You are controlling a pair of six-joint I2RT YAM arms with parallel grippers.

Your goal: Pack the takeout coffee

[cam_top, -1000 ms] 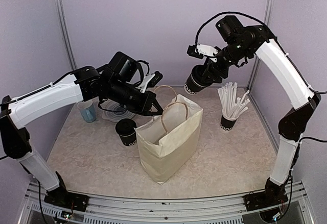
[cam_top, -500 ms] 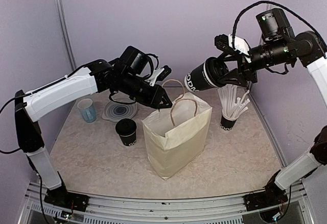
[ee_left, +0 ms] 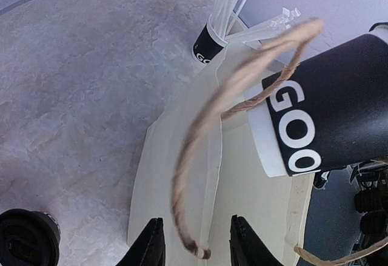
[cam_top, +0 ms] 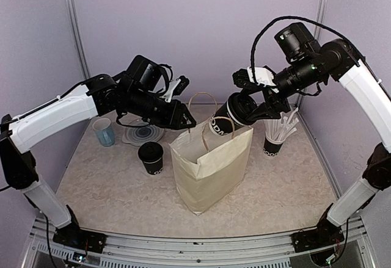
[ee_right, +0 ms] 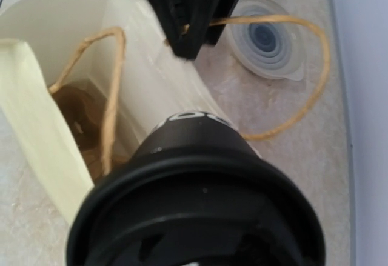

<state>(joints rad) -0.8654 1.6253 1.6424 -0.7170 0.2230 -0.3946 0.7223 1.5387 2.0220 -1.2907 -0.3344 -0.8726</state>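
Observation:
One takeout coffee cup, black with white lettering and a black lid, hangs tilted over the mouth of the cream paper bag, with my right gripper shut on it. In the right wrist view its lid fills the lower half and hides my fingers. A second lidded cup stands on the table left of the bag. My left gripper is at the bag's left rim, open. The twine handle hangs loose between its fingertips, and the held cup shows beyond.
A black cup of white straws stands right of the bag. A translucent blue cup and a flat round container with a clear lid sit at the back left. Purple walls close in the back and both sides.
My left gripper has opened and let go of the bag's handle, which now swings free. My right arm has brought the cup over the bag's mouth.

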